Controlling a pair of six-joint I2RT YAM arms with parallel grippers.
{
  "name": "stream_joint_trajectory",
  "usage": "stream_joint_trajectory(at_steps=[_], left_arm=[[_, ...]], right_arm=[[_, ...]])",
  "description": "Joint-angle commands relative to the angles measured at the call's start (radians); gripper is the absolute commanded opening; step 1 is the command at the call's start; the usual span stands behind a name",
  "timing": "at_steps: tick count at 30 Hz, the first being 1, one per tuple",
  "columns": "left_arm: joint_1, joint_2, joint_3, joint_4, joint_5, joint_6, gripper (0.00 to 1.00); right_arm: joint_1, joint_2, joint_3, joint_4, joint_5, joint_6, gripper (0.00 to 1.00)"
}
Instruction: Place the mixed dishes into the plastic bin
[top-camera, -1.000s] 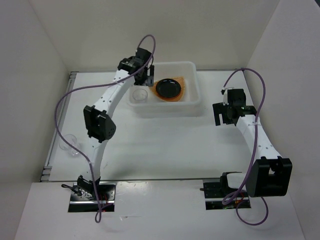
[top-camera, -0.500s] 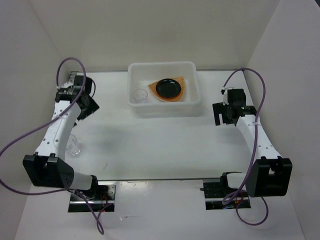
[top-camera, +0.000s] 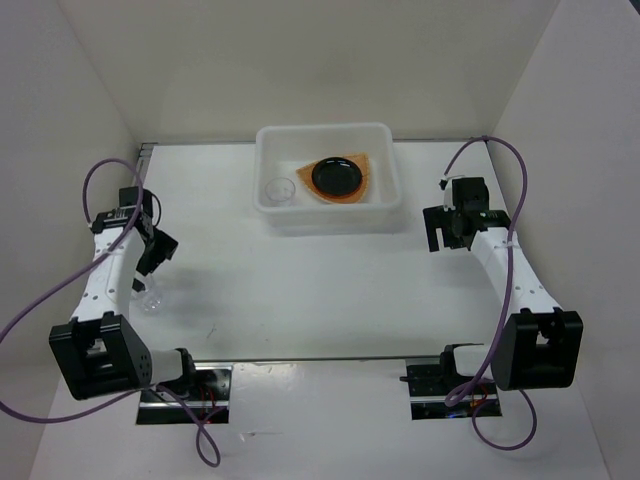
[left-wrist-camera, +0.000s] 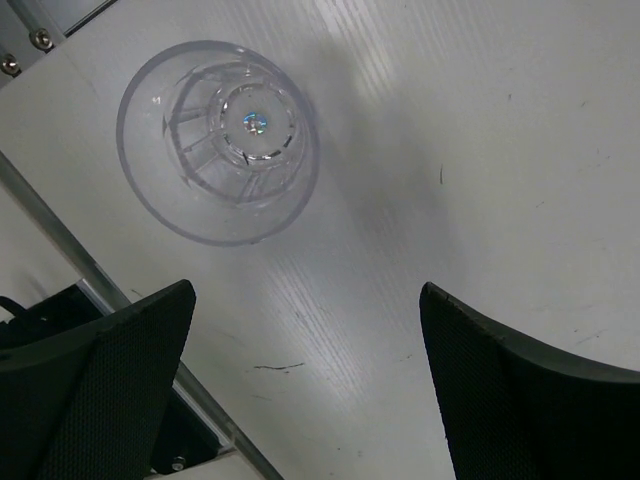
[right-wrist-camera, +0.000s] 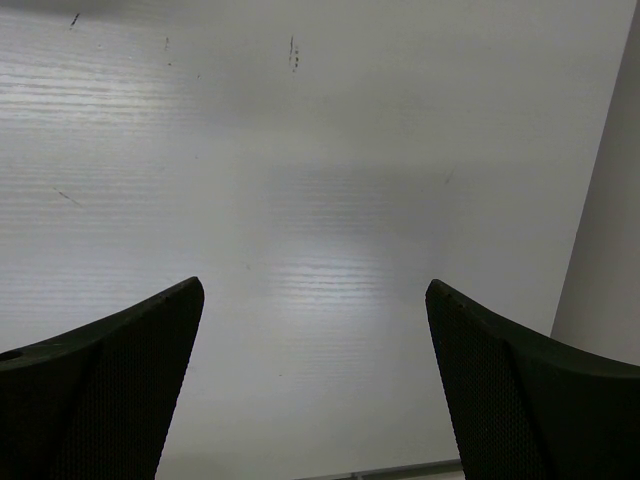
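A clear cup (top-camera: 150, 298) stands alone on the table (top-camera: 320, 290) at the left edge of the top view, well apart from the bin (top-camera: 396, 205) at upper middle. The bin already holds another clear cup (top-camera: 280, 189) and a black plate (top-camera: 338, 176) resting on a tan plate (top-camera: 368, 168). The left gripper (top-camera: 152, 252) hovers just beside the lone cup with its jaws wide apart and empty. In the left wrist view the cup sits at upper left, ahead of the fingers (left-wrist-camera: 110, 390), not between them. The step in hand looks like the reach for this cup. Next the gripper likely needs to shift to straddle it, lower, and close gently. The right gripper (top-camera: 440, 228) waits at right, jaws apart over bare table.
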Motion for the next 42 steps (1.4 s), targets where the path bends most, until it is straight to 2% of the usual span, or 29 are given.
stream_joint_trajectory(at_steps=[1, 4, 13, 14, 15, 16, 17, 18, 23, 25, 27, 28, 29, 30, 31, 33, 34, 35, 36, 37, 38, 39, 40, 41, 42], left_arm=[[0.06, 0.017, -0.016, 0.084, 0.045, 0.037, 0.99], [0.105, 0.06, -0.027, 0.124, 0.07, 0.068, 0.99], [0.137, 0.247, -0.027, 0.218, 0.081, 0.149, 0.99], [0.137, 0.271, -0.027, 0.218, 0.081, 0.149, 0.95], [0.146, 0.272, -0.016, 0.218, 0.081, 0.149, 0.87], [0.146, 0.285, 0.001, 0.218, 0.081, 0.16, 0.71], [0.146, 0.285, 0.015, 0.218, 0.068, 0.16, 0.41], [0.146, 0.285, 0.033, 0.195, 0.068, 0.151, 0.0], [0.146, 0.168, 0.206, 0.207, 0.125, 0.067, 0.0], [0.146, 0.219, 0.294, 0.177, 0.16, -0.005, 0.0], [0.155, 0.229, 0.378, 0.216, 0.286, -0.051, 0.0], [0.155, 0.229, 0.395, 0.315, 0.351, -0.076, 0.0], [0.155, 0.229, 0.406, 0.386, 0.515, -0.085, 0.0], [0.155, 0.241, 0.406, 0.473, 0.6, -0.085, 0.0], [0.136, 0.262, 0.417, 0.668, 0.687, -0.1, 0.0], [0.097, 0.36, 0.488, 0.784, 0.83, -0.101, 0.0], [0.055, 0.417, 0.638, 0.782, 0.864, -0.079, 0.0], [0.038, 0.487, 0.751, 0.737, 0.908, 0.006, 0.0], [0.016, 0.649, 0.886, 0.668, 0.979, 0.068, 0.0], [-0.028, 0.739, 1.041, 0.484, 1.011, 0.135, 0.0], [-0.059, 0.832, 1.422, 0.371, 1.028, 0.277, 0.0], [-0.093, 1.023, 1.64, 0.257, 0.989, 0.333, 0.0], [-0.139, 1.105, 1.835, 0.098, 0.966, 0.367, 0.0], [-0.157, 1.202, 1.989, 0.059, 0.95, 0.367, 0.0], [-0.17, 1.175, 1.936, 0.133, 0.985, 0.367, 0.0]], right_arm=[[0.01, 0.002, -0.002, 0.046, 0.016, 0.009, 0.96], [0.01, 0.002, -0.002, 0.046, 0.025, 0.009, 0.96], [0.019, -0.008, -0.002, 0.046, 0.025, 0.009, 0.96], [0.019, -0.008, -0.002, 0.046, 0.025, 0.009, 0.96], [0.019, -0.008, -0.002, 0.046, 0.034, 0.009, 0.96], [0.019, -0.008, -0.002, 0.046, 0.034, 0.009, 0.96], [0.019, -0.008, -0.002, 0.046, 0.034, 0.009, 0.96], [0.019, -0.008, -0.002, 0.046, 0.034, 0.009, 0.96], [0.019, -0.008, -0.002, 0.046, 0.034, 0.009, 0.96], [0.019, -0.008, -0.002, 0.046, 0.043, 0.018, 0.96], [0.019, -0.008, -0.002, 0.046, 0.043, 0.018, 0.96], [0.019, -0.008, -0.002, 0.046, 0.043, 0.018, 0.96], [0.019, -0.008, -0.002, 0.046, 0.043, 0.018, 0.96], [0.019, -0.008, -0.002, 0.046, 0.043, 0.018, 0.96], [0.019, -0.008, -0.002, 0.046, 0.043, 0.018, 0.96], [0.019, -0.008, -0.002, 0.046, 0.043, 0.018, 0.96], [0.019, -0.008, -0.002, 0.046, 0.043, 0.018, 0.96], [0.019, -0.008, -0.002, 0.046, 0.043, 0.018, 0.96], [0.019, -0.008, -0.002, 0.055, 0.043, 0.018, 0.96], [0.019, -0.018, -0.002, 0.055, 0.043, 0.018, 0.96], [0.019, -0.018, -0.002, 0.055, 0.052, 0.018, 0.96], [0.019, -0.018, -0.002, 0.055, 0.052, 0.018, 0.96], [0.019, -0.018, -0.002, 0.055, 0.052, 0.018, 0.96], [0.019, -0.018, -0.002, 0.055, 0.052, 0.018, 0.96], [0.019, -0.029, -0.002, 0.055, 0.052, 0.018, 0.96]])
